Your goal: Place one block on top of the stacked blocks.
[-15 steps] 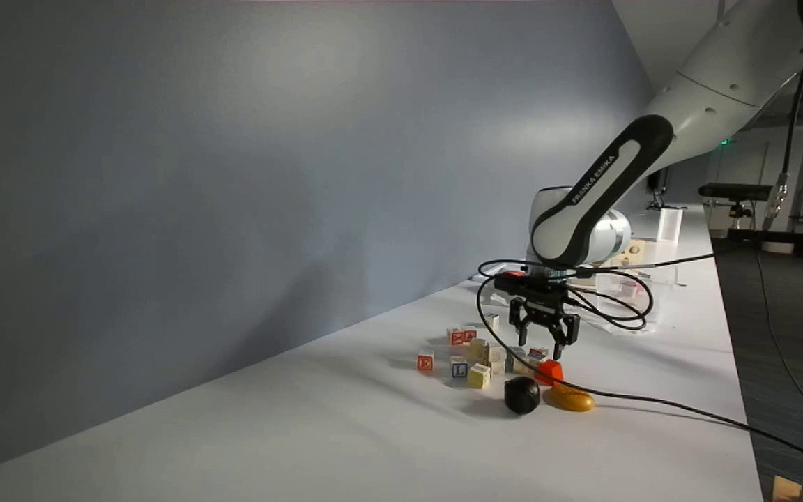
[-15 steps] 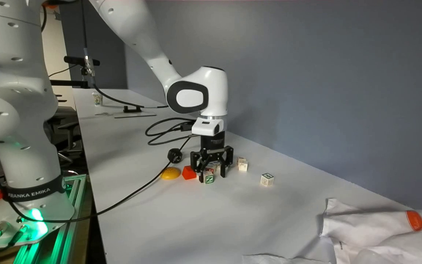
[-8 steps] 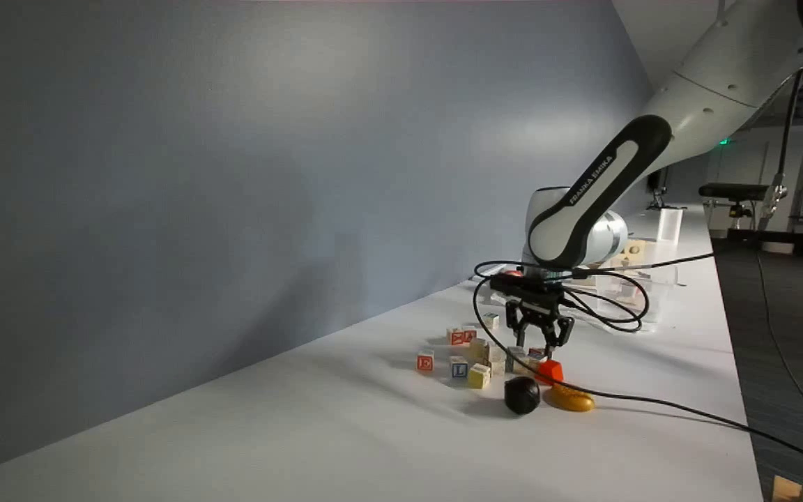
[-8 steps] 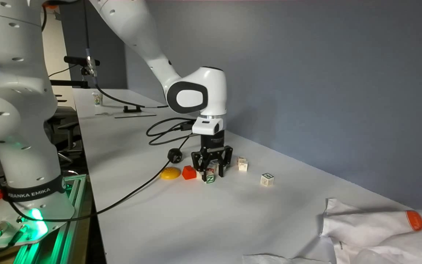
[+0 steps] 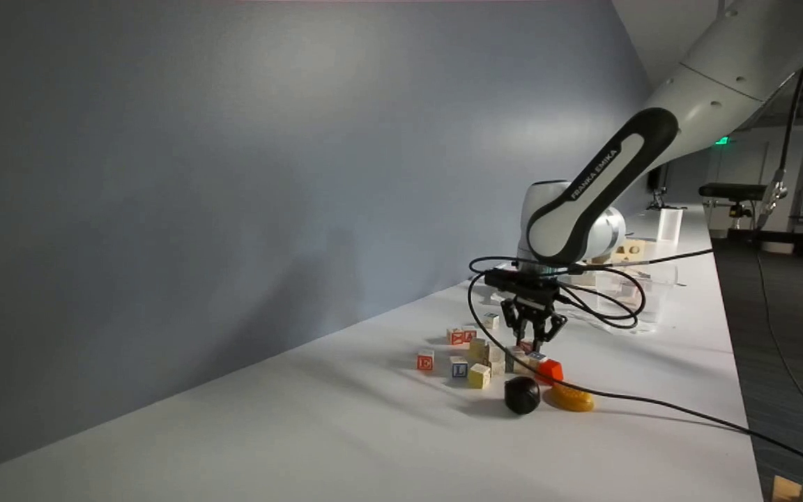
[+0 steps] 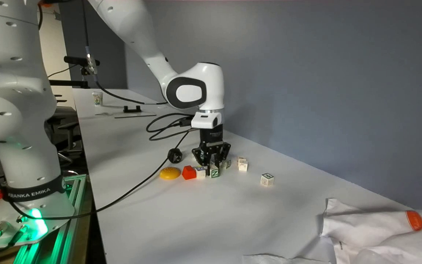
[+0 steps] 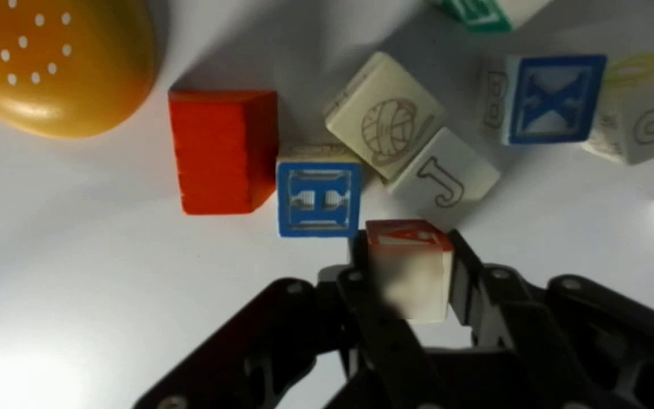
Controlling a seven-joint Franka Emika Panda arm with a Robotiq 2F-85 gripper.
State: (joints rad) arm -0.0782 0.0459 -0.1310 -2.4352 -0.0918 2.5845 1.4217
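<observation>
wrist view: a robot gripper (image 7: 409, 258) has its jaws clamped on both sides of a red-faced block (image 7: 412, 278), a cube with no long axis to mind. just beside the red-faced block sits an h block (image 7: 319, 199), roughly square with it; just past its red face lies a j block (image 7: 446, 176), turned on the diagonal. in an exterior view the likeliest stack, a pale clump of blocks (image 5: 494, 359), stands near the red-faced block, to its left as that camera looks, though no view settles which cubes sit on which. whether the red-faced block is clear of the table (image 5: 373, 432) cannot be told. the grasp looks made, the placing yet to come; the next move seems a lift above the j block, then a short carry to the pale clump of blocks.
</observation>
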